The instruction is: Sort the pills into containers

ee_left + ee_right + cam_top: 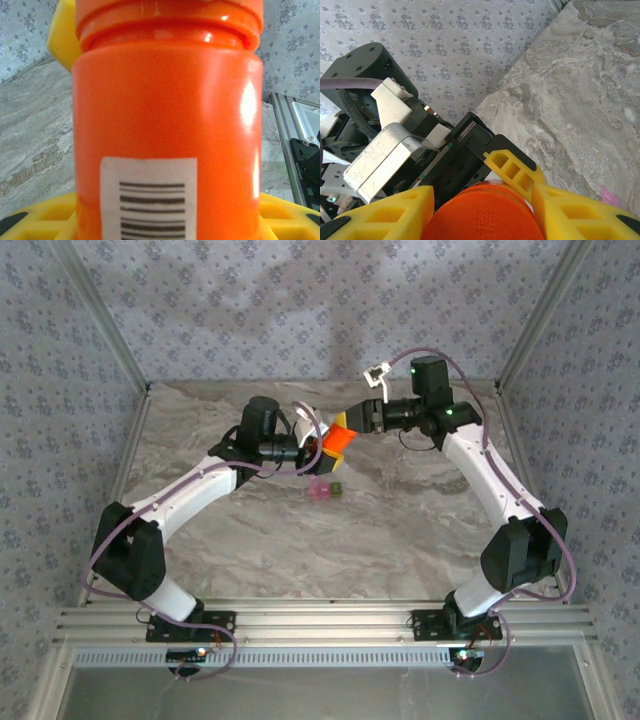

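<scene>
well, my left gripper (320, 447) is pinched around the body of the orange bottle (336, 444), holding it up off the marble table (420, 530) near the far middle, with its capped end turned toward my right gripper (349, 424). from my left wrist the bottle stands close between my yellow fingers (287, 216), its white barcode label (148, 197) facing the camera, and the ridged cap (169, 17) sits on the neck at the top. a yellow finger of my other arm (61, 35) shows just beside that cap on the left. my right gripper is pressed in on the cap from both sides; from my right wrist i see the round orange top low between my two yellow fingers (385, 215), both touching it, with one yellow finger of the left gripper (514, 169) and its black wrist housing (455, 165) just behind. so both of my arms meet on the one bottle, the left on the body and the right on the cap. the containers (327, 490) rest on the table just nearer my bases than the bottle, close under it in the overhead view and apart from both grippers: a small joined pair, the pink compartment (319, 492) on the left and the olive-green compartment (337, 488) touching it on the right. i cannot tell whether their lids are up or down, they are too small.
</scene>
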### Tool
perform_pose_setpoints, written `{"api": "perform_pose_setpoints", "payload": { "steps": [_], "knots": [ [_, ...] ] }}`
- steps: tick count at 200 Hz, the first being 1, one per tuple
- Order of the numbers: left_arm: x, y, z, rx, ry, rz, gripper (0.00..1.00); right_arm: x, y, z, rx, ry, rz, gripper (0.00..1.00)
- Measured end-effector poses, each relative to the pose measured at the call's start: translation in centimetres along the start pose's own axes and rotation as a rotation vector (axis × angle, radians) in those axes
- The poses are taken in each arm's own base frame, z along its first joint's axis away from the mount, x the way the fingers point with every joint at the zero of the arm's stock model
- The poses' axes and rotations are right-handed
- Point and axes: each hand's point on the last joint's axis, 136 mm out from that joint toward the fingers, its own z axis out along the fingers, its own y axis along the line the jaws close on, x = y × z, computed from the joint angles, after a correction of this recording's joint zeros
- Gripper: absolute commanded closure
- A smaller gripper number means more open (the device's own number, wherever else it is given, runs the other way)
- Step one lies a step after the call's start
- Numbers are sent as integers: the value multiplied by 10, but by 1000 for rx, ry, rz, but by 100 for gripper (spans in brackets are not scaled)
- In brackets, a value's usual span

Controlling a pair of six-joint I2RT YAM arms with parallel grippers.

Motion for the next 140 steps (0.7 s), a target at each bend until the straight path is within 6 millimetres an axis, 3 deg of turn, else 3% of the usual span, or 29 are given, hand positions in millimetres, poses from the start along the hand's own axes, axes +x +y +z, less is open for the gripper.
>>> {"api": "perform_pose_setpoints", "payload": {
  "steps": [26, 80, 100, 127, 140],
  "knots": [
    [-4, -2, 1, 5, -12, 12, 100, -1, 1, -4, -2, 13, 19, 64],
    [-7, -2, 1, 5, -22, 19, 100, -3, 2, -6, 3, 13, 16, 60],
    [-7, -2, 0, 4, -22, 19, 100, -3, 2, -5, 6, 13, 18, 50],
    [-7, 0, 0, -5, -22, 14, 100, -4, -2, -5, 32, 5, 83, 49],
    [-8, 1, 0, -8, -23, 9, 100, -6, -3, -4, 42, -1, 111, 41]
  ]
}}
